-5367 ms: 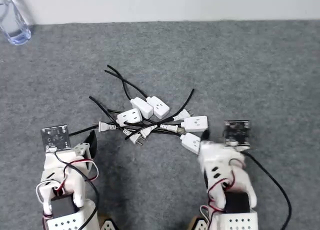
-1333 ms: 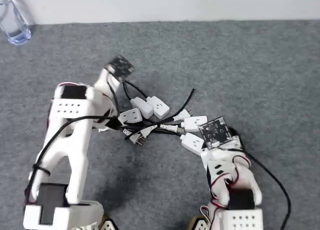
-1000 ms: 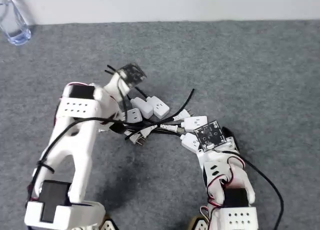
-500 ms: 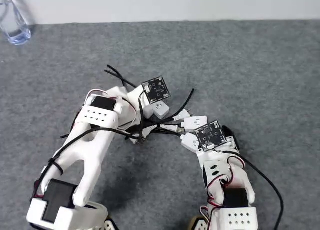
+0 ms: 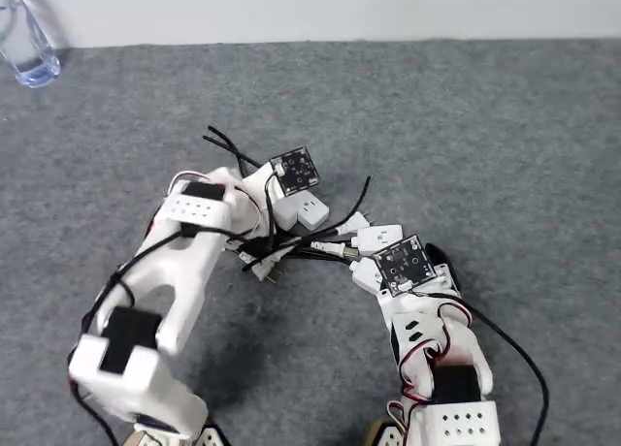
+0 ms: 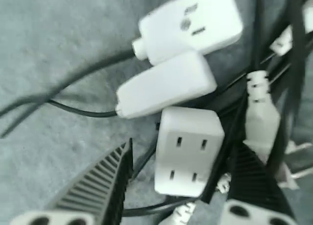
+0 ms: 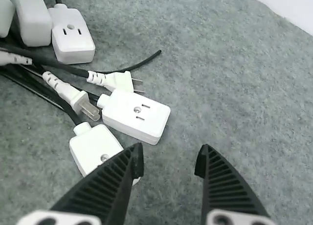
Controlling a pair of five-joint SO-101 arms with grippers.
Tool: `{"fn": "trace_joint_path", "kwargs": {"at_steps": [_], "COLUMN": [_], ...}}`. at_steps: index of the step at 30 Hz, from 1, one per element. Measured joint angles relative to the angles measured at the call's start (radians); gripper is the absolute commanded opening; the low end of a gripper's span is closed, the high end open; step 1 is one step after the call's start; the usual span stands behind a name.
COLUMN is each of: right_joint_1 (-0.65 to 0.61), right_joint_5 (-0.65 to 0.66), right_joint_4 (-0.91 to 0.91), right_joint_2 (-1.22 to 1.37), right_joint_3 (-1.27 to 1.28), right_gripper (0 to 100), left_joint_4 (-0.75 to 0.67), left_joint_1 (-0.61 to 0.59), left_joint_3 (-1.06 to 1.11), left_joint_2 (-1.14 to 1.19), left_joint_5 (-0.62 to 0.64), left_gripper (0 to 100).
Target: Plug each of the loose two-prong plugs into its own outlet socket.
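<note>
A tangle of white outlet sockets, two-prong plugs and black cords lies mid-table. My left gripper (image 6: 183, 149) hangs open over the pile, its fingers on either side of a white twin-outlet socket (image 6: 188, 149) without touching it. Two more sockets (image 6: 190, 24) (image 6: 166, 83) lie just beyond, and a plug (image 6: 261, 117) lies beside it. My right gripper (image 7: 170, 154) is open just above the carpet. Near it are a socket (image 7: 134, 115), another socket (image 7: 95, 146) by one finger, and two loose plugs (image 7: 115, 80) (image 7: 73, 98). From above, the left arm (image 5: 199, 213) covers the pile's left part.
Grey carpet (image 5: 485, 126) covers the table, with open room at the far side and to the right. A clear glass (image 5: 24, 39) stands at the far left corner. Black cord ends (image 5: 228, 145) stick out behind the pile.
The left arm has moved from its rest and swung over the pile from the left, settling above the twin-outlet socket. The right arm has stayed near the pile's right side.
</note>
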Motion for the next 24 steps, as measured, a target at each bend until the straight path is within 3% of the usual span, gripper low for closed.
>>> {"fn": "trace_joint_path", "kwargs": {"at_steps": [7, 13, 24], "right_joint_1": [0.0, 0.0, 0.0], "right_joint_5": [0.0, 0.0, 0.0], "right_joint_4": [0.0, 0.0, 0.0], "right_joint_2": [0.002, 0.002, 0.002], "right_joint_3": [0.0, 0.0, 0.0], "right_gripper": [18.7, 18.7, 18.7], "left_joint_4": [0.055, 0.08, 0.091], "left_joint_1": [-0.006, 0.0, 0.008], "left_joint_3": [-0.068, -0.064, -0.192], "left_joint_2": [0.08, 0.081, 0.084], "left_joint_5": [0.0, 0.054, 0.307], "left_gripper": [28, 0, 1]}}
